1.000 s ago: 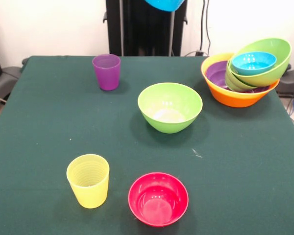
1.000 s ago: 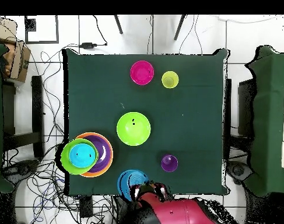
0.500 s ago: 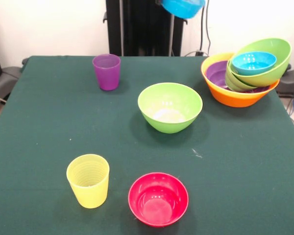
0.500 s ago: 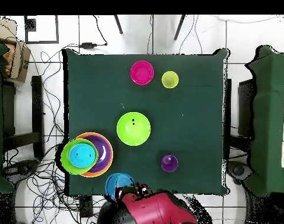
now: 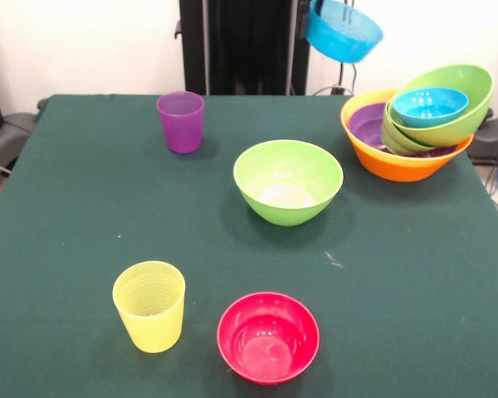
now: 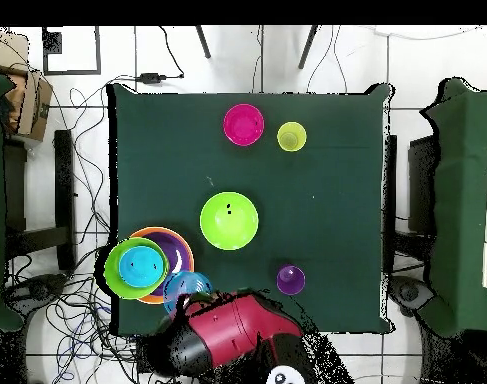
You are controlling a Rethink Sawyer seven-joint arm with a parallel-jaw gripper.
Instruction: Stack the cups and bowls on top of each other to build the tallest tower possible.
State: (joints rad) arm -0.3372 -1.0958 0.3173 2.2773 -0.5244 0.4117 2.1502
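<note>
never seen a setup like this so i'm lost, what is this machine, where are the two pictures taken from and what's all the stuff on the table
It is a red robot arm at a green table. One picture faces it from across the table; the other looks straight down. A blue bowl is carried in the air near the tower, a pile of bowls nested in an orange one. Standing loose are a lime green bowl, a pink-red bowl, a purple cup and a yellow cup. The gripper itself is hidden.

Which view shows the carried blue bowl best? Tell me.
The front view: the carried blue bowl hangs tilted in the air near the tower, its rim and wall plain. Overhead, the arm covers its lower edge, leaving most of it in sight.
</note>
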